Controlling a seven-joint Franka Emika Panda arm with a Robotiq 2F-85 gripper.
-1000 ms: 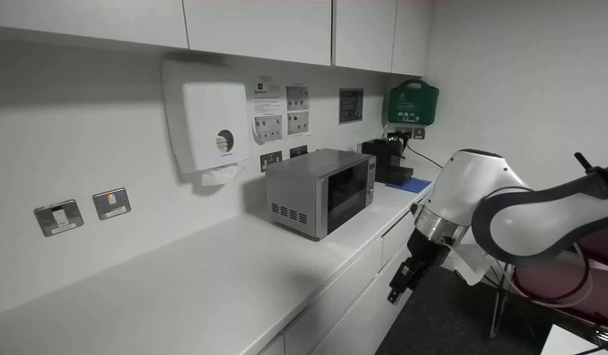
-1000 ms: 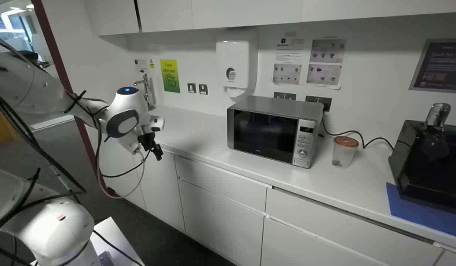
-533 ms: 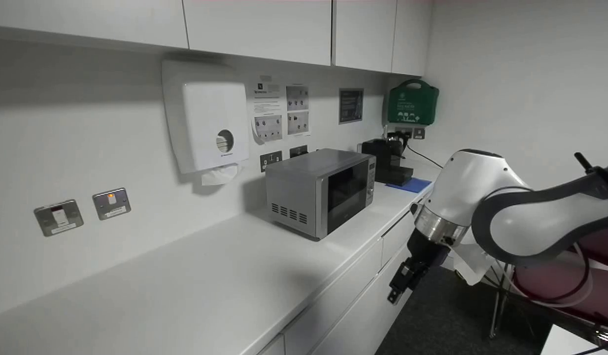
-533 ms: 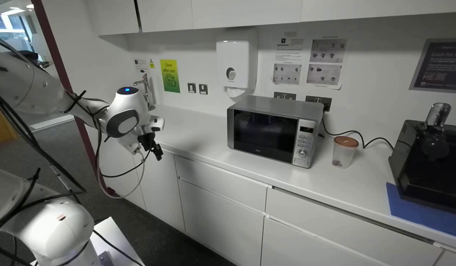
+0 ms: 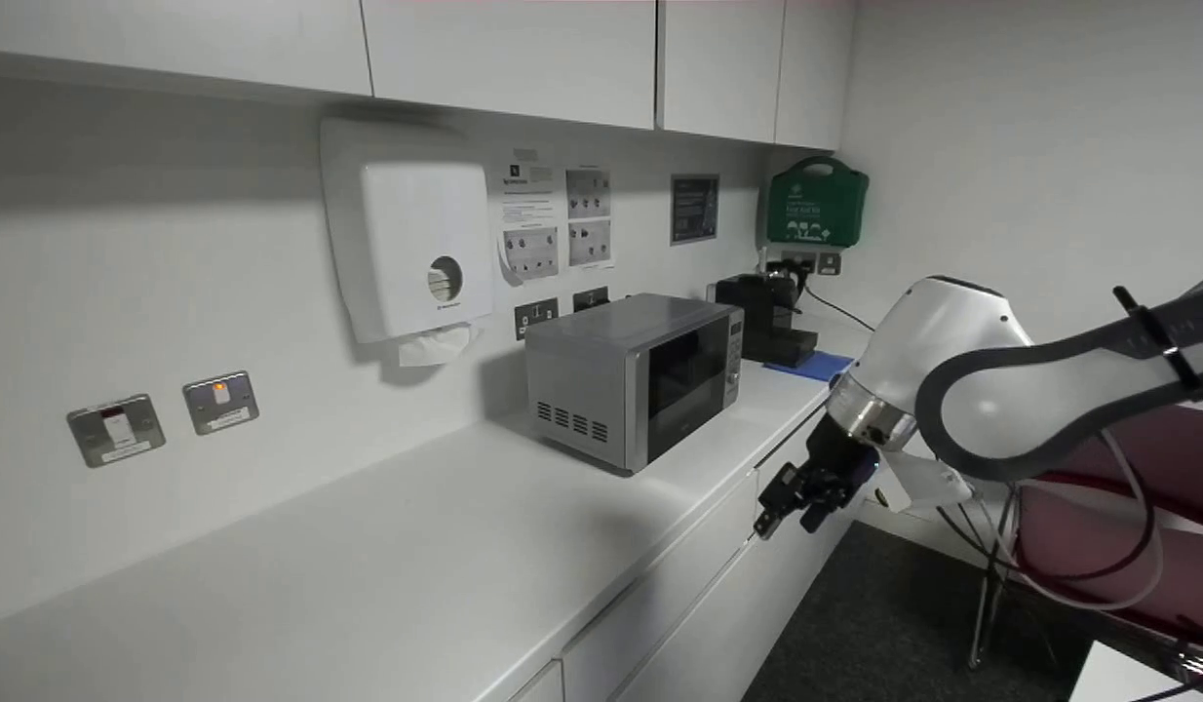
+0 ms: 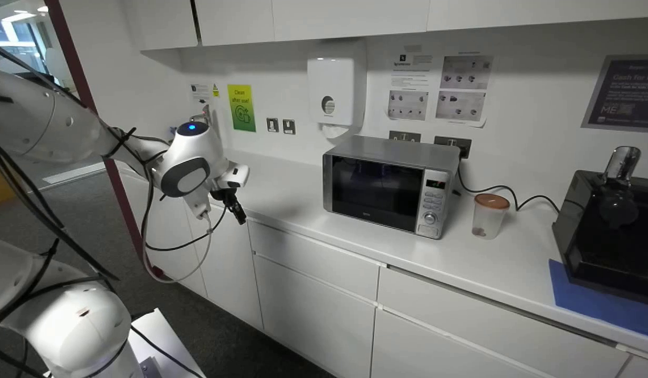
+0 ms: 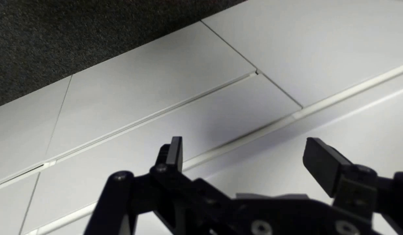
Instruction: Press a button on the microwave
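Boxy metal microwave; angular black pincer spread.

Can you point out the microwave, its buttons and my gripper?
Microwave (image 6: 380, 190): in an exterior view, on the dark door glass.
Buttons (image 6: 434, 200): in an exterior view, middle of the small group on the front.
Gripper (image 7: 244, 151): in the wrist view, midway between its fingertips.

In both exterior views I see the bench and microwave obliquely from above; my wrist view looks past the nearby end effector at cabinet fronts, floor uppermost.
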